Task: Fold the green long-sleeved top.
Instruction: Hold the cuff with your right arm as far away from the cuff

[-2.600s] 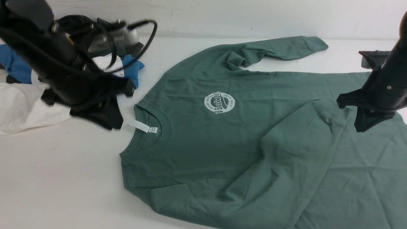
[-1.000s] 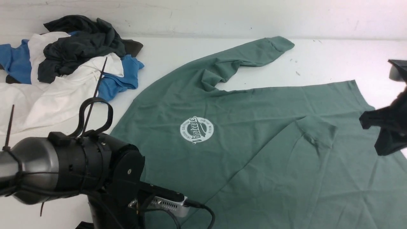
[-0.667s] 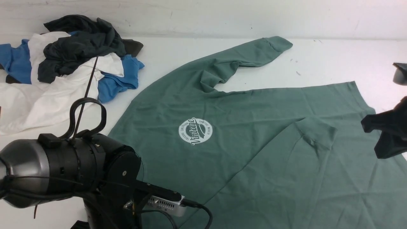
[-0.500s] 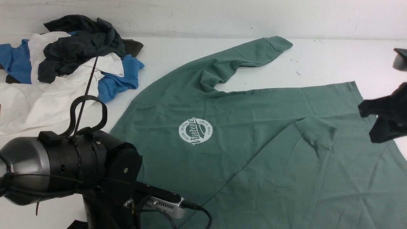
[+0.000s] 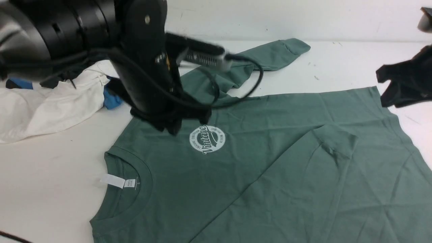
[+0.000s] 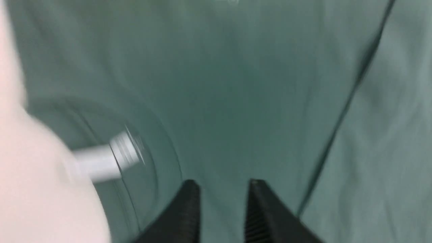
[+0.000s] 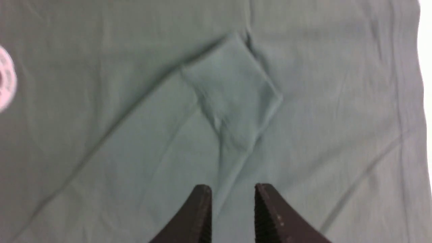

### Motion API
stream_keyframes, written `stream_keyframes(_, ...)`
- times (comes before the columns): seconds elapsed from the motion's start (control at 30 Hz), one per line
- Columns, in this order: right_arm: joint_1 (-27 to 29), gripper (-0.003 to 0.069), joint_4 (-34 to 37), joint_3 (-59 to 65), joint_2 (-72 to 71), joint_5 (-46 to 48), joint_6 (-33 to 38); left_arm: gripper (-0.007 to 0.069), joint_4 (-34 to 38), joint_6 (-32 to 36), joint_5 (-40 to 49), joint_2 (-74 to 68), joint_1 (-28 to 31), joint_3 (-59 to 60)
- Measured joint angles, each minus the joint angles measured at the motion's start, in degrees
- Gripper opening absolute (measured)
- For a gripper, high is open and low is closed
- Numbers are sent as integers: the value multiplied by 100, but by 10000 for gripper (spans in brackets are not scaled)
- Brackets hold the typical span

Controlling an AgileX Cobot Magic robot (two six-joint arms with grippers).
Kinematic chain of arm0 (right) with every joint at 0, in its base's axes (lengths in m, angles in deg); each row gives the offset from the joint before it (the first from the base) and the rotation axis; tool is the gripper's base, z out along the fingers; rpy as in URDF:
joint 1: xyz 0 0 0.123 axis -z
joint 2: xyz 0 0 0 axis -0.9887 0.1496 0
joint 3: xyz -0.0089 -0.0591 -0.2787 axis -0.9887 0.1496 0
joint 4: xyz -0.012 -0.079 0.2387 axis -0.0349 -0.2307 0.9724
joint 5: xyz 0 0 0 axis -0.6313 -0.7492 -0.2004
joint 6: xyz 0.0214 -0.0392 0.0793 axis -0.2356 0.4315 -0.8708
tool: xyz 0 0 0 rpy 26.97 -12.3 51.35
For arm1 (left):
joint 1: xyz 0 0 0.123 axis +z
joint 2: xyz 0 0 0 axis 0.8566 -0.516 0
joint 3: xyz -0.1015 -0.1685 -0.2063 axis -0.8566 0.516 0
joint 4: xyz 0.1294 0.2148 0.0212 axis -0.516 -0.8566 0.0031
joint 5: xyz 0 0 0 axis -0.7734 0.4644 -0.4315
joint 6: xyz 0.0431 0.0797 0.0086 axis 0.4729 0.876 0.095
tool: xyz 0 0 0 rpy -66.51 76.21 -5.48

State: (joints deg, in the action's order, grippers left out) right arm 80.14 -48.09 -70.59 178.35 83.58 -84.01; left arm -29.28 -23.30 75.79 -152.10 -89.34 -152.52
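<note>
The green long-sleeved top (image 5: pixel 270 162) lies flat and face up on the white worktop (image 5: pixel 50 175), spread beneath both of my pincers. Its long axis runs across me. The collar and white neck tag (image 5: pixel 116 181) point to my left, on the near side of my left pincer (image 6: pixel 222 184). The hem points to my right, ending under my right pincer (image 7: pixel 233 187).

The round white logo (image 5: pixel 207 139) sits just beside the tip of my left pincer, on the side toward my right one. One sleeve (image 5: pixel 266 55) stretches away past my left pincer toward the far edge. The other sleeve is folded in across the chest, and its cuff (image 7: pixel 233 84) rests on the body just ahead of my right pincer.

My left pincer hangs over the chest with its jaws spread and nothing between them, though its wrist view is blurred. My right pincer is likewise spread and pinches nothing.

A white garment (image 5: pixel 44 101) and a bit of blue garment (image 5: pixel 109 99) lie beyond my left pincer, apart from the top.
</note>
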Motion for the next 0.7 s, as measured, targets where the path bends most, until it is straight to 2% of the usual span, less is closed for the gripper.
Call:
stream_keyframes(0.1,0,276,86,-934,717,120,108,8,208,99,57,-310,364,-780)
stream_keyframes(0.13,0,282,99,-1005,771,136,114,6,231,105,76,-345,385,-814)
stream_keyframes(0.23,0,379,140,-2369,1821,336,133,-4,621,211,114,-531,660,-1077)
stream_keyframes(0.4,0,492,232,-4252,3396,220,267,-4,797,383,145,-554,680,-1083)
stream_keyframes(0.53,-45,519,415,-5415,4347,-341,789,-4,851,399,145,-554,680,-1083)
stream_keyframes(0.6,-139,526,704,-6314,5144,-988,1395,-4,893,409,145,-554,680,-1083)
stream_keyframes(0.7,-227,527,1029,-6926,5796,-1549,1654,-4,928,417,145,-554,680,-1083)
